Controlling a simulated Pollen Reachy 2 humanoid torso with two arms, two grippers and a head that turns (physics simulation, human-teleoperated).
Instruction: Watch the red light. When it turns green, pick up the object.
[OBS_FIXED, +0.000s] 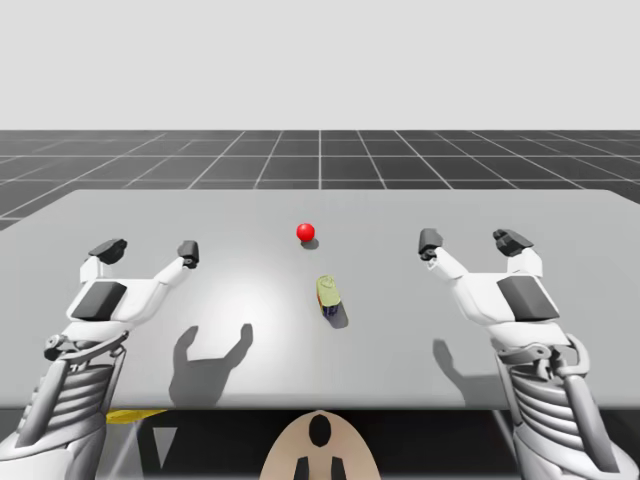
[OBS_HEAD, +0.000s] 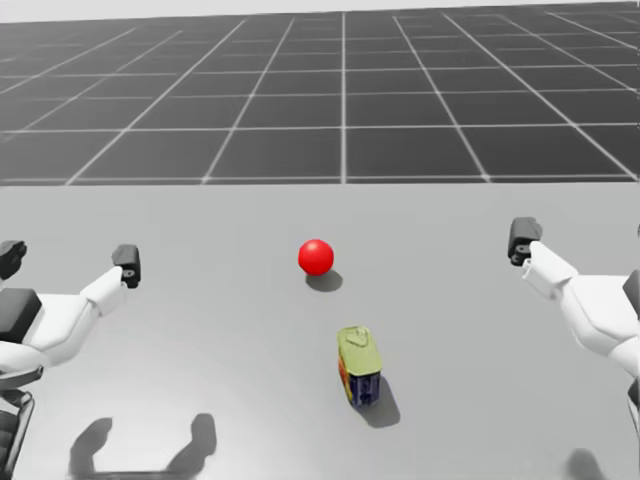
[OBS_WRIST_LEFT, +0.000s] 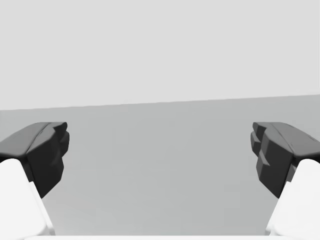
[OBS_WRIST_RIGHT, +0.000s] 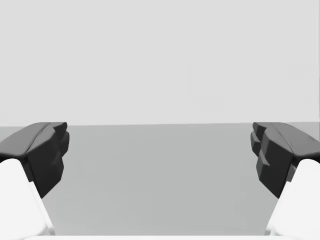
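Holds left gripper (OBS_FIXED: 149, 250) and right gripper (OBS_FIXED: 471, 241) wide open, empty, above table (OBS_FIXED: 250, 215) sides, likely waiting since light (OBS_FIXED: 306, 232) shows red, with olive can (OBS_FIXED: 328, 296) lying mid-table in front of light, untouched.

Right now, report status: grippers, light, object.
Left gripper open, right gripper open, both empty. Light red, not green. Green-topped tin untouched, between the arms. Nothing blocks either gripper's path.
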